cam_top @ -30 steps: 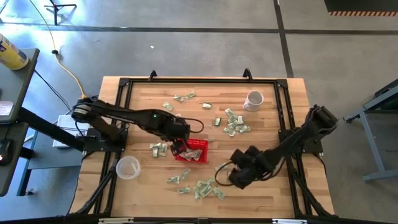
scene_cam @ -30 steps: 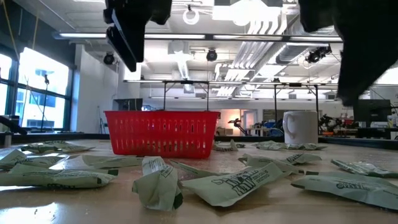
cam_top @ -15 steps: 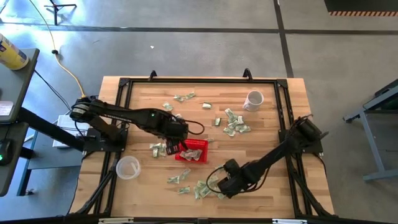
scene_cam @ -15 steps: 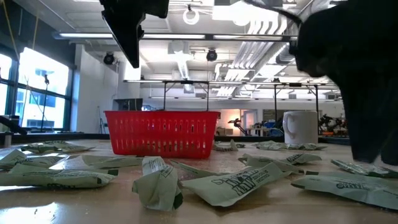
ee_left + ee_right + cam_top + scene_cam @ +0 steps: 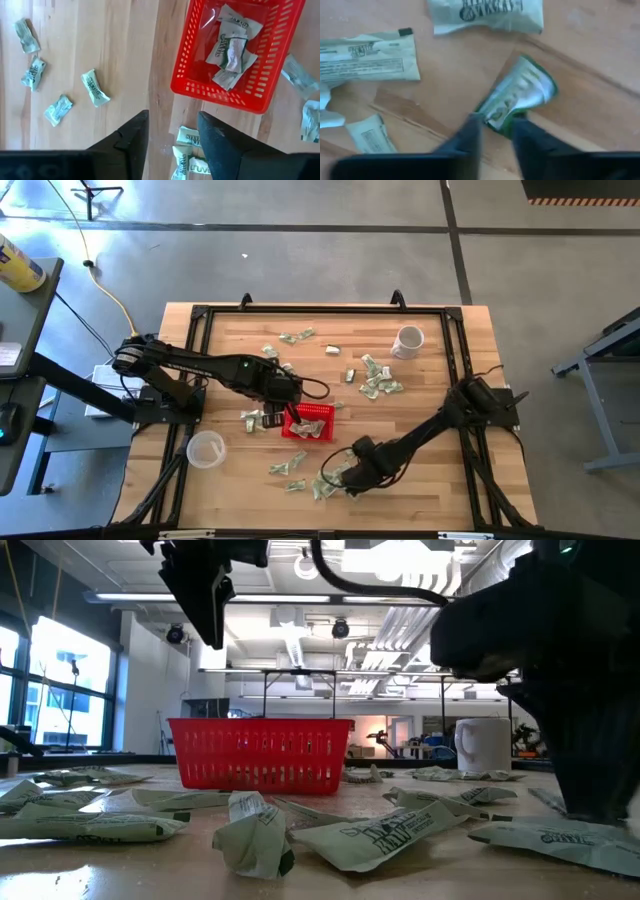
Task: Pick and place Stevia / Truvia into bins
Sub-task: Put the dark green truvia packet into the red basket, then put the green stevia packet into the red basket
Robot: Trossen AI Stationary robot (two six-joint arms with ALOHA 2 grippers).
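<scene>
The red basket (image 5: 312,421) stands mid-table with several pale green and white Stevia sachets (image 5: 230,47) lying in it. Just left of it my left gripper (image 5: 272,413) hangs open, well above the tabletop in the low view (image 5: 205,600); loose sachets (image 5: 186,137) lie on the wood under its fingers. Near the front edge my right gripper (image 5: 337,475) is down at a pile of sachets (image 5: 325,483) and is shut on one crumpled green-edged sachet (image 5: 520,95). Other sachets (image 5: 367,57) lie flat around it. My right gripper pinches the crumpled sachet by its near end (image 5: 500,116) between the two fingers (image 5: 470,135), coming down at it from above. The rest of the sachet sticks out ahead of the fingers, over the wood. Whether it is lifted off the table does not show.
A white mug (image 5: 407,340) stands at the far right and a clear plastic cup (image 5: 205,448) at the near left. Sachets are scattered at the far side (image 5: 296,336), right of centre (image 5: 376,379) and left of the basket (image 5: 254,420). A black rail (image 5: 320,308) frames the table.
My right gripper has gone down and toward the table's left and near edge, onto the sachet pile at the front. My left gripper has hardly moved and is still at the basket's left edge.
</scene>
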